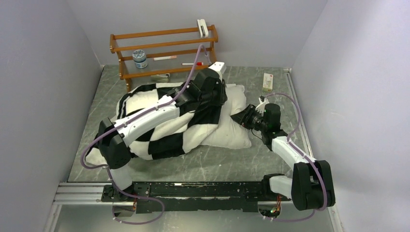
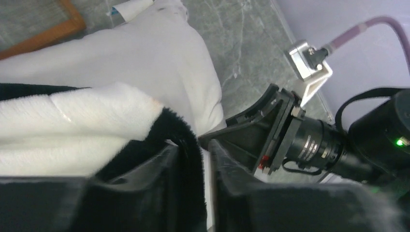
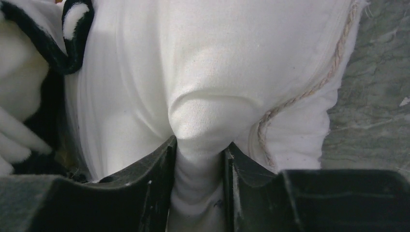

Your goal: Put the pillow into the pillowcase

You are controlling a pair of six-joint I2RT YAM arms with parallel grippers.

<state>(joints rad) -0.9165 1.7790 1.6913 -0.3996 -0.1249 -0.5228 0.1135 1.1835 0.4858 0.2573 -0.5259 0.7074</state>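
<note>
The white pillow [image 1: 227, 130] lies mid-table, its right end bare. The black-and-white checkered pillowcase [image 1: 164, 130] covers its left part. My left gripper [image 1: 220, 96] reaches over the pillowcase to the pillow's far side. In the left wrist view this gripper [image 2: 200, 151] is opening around the pillowcase's black plush hem [image 2: 186, 133], with the pillow [image 2: 159, 58] beyond it. My right gripper [image 1: 235, 116] presses into the pillow's right end. The right wrist view shows it [image 3: 199, 145] shut on a pinched fold of the pillow [image 3: 217, 63], while the pillowcase edge [image 3: 58, 58] sits at the upper left.
A wooden rack [image 1: 164, 53] stands at the back wall, holding a small jar [image 1: 139, 59] and pens. A white box [image 1: 267, 82] lies at the back right. Walls close in on the left and right. The right arm's wrist camera [image 2: 314, 142] is close beside my left gripper.
</note>
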